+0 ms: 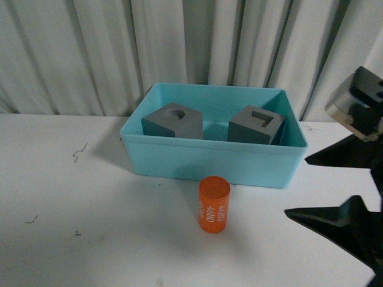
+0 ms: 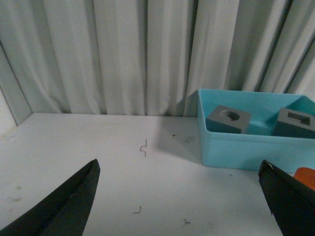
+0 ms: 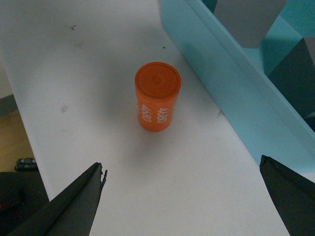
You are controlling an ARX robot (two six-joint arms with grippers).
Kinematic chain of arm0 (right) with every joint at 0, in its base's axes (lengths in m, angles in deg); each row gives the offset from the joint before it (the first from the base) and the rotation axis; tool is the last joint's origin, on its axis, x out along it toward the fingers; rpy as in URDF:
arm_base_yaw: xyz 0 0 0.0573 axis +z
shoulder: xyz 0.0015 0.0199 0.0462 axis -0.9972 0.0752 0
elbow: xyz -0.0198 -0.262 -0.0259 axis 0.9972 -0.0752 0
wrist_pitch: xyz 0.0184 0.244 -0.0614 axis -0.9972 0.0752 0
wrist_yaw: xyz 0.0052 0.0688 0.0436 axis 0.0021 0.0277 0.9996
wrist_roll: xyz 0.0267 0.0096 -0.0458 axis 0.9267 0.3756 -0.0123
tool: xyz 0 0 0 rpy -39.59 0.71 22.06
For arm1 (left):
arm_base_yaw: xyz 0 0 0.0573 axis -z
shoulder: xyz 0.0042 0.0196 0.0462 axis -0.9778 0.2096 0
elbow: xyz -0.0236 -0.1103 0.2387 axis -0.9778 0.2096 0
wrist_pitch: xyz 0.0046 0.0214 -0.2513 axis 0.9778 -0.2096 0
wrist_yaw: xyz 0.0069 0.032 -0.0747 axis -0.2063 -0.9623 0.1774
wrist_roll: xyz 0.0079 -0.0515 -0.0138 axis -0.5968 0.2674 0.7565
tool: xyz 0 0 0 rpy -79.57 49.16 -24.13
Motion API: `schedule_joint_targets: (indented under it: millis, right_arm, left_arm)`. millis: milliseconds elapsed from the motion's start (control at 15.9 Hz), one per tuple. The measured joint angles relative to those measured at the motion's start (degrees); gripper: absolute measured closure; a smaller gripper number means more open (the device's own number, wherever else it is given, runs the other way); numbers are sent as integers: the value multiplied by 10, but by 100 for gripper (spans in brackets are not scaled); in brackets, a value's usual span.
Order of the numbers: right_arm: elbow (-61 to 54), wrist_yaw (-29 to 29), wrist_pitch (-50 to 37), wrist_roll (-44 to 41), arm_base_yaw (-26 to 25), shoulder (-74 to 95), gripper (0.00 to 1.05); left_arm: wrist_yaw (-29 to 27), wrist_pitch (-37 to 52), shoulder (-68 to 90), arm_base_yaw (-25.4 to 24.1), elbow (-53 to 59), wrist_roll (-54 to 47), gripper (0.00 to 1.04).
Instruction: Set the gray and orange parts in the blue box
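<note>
The blue box [image 1: 209,161] stands on the white table with two gray cubes inside: one with a round recess [image 1: 173,121] on the left, one with a rectangular recess [image 1: 256,124] on the right. An orange cylinder [image 1: 214,204] with white digits stands upright on the table just in front of the box. My right gripper [image 1: 299,186] hangs open at the right, pointing at the cylinder [image 3: 157,96] with a clear gap to it. My left gripper [image 2: 179,169] is open over bare table left of the box [image 2: 246,147]; it does not show in the front view.
A white pleated curtain [image 1: 179,48] closes off the back of the table. The table's front edge [image 3: 29,142] runs near the right gripper, with dark floor beyond it. Small dark marks [image 2: 143,147] dot the table top.
</note>
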Motion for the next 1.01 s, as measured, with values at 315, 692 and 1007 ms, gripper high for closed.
schedule_joint_targets:
  millis: [315,692,1007]
  right_arm:
    - [43,-47,-59,53,68,86,6]
    - [93,-79,-100,87,105,167,6]
    - [122,-91,-118,108,137,219,6]
  left_arm:
    - [0,0,0,0,0,0,7]
    - [0,0,0,0,0,0,7]
    - [0,0,0,0,0,0,7]
